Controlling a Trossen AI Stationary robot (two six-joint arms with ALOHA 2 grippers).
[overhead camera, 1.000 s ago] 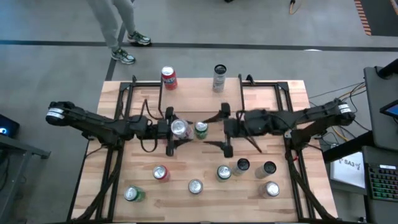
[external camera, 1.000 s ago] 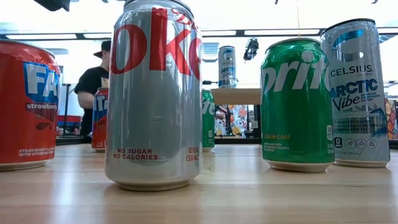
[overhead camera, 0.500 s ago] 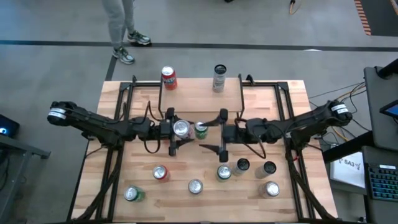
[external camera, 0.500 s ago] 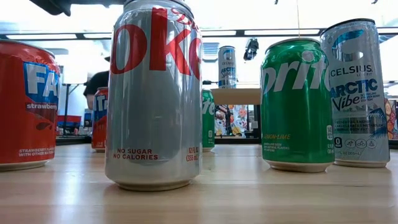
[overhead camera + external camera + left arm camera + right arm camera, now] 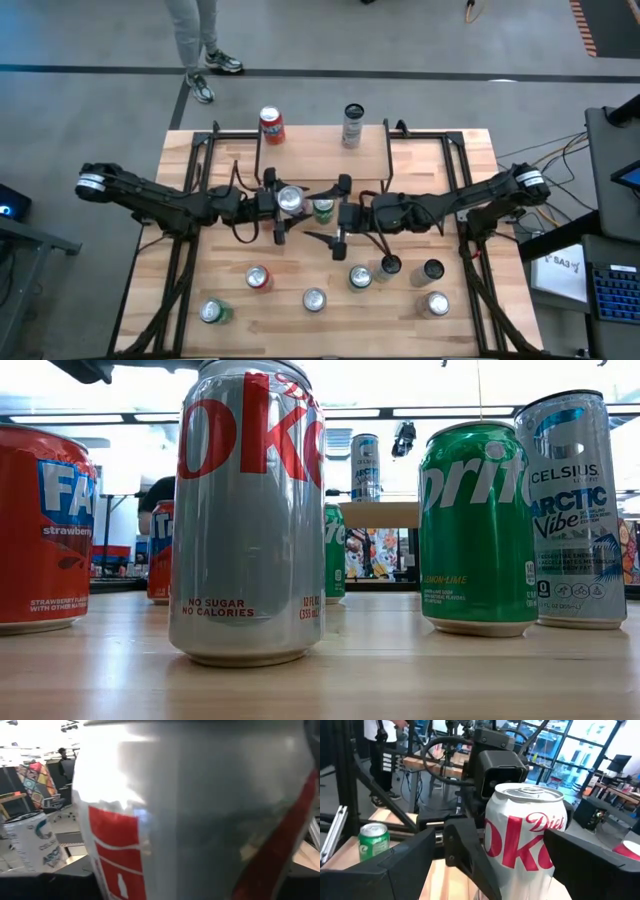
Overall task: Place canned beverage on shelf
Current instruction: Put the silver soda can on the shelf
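High view shows the Diet Coke can (image 5: 290, 201) held in the left gripper (image 5: 279, 203), fingers closed around its sides, near the table's middle and well in front of the shelf (image 5: 324, 146). From the right wrist view, the right gripper (image 5: 480, 865) has its fingers spread wide on either side of that same can (image 5: 525, 837), not yet touching. This looks like a handover; the right fingers should probably close squarely on the can's body before the left lets go, keeping it upright. A green can (image 5: 323, 209) stands on the table well below the Coke, out of the way. On the shelf stand a red can (image 5: 271, 125) and a pale can (image 5: 352, 124); more cans line the wooden table (image 5: 470, 150). Beyond the shelf, a person's legs (image 5: 190, 40) stand on the grey floor.
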